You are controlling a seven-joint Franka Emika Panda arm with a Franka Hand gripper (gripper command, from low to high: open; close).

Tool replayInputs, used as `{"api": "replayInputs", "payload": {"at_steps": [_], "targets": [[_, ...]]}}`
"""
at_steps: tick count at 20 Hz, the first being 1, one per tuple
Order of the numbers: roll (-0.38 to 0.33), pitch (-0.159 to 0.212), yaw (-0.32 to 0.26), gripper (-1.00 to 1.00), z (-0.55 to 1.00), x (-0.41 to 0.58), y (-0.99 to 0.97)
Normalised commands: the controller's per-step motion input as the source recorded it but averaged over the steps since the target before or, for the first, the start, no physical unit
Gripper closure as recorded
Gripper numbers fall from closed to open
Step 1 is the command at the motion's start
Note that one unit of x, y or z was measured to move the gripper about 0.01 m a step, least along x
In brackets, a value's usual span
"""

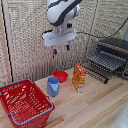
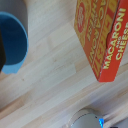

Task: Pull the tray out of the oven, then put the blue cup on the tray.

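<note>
Claw [image 1: 61, 50] hangs high above the desk [image 1: 100, 107], fingers parted, holding nothing. Blue cup [image 1: 53, 85] stands upright between red basket [image 1: 25, 104] and orange macaroni box [image 1: 79, 77], red bowl [image 1: 61, 76] just behind. Oven [image 1: 113, 57] door down, tray [image 1: 106, 61] apparently already drawn out. Risks: descending off-centre could tip the cup; carrying it toward the tray could clip the box.

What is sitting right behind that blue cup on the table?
A shallow red bowl sits just behind the blue cup. The cup hides the bowl's near edge; whether they touch cannot be told.
</note>
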Motion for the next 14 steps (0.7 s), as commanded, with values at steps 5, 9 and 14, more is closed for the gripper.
{"api": "replayInputs", "payload": {"at_steps": [5,9,14], "targets": [[0.077,-0.078,0.005,-1.00,-0.29,-0.357,-0.10],[0.046,-0.070,0.050,-1.00,-0.64,-0.319,0.21],[0.095,-0.117,0.021,-1.00,-0.80,-0.125,0.39]]}}
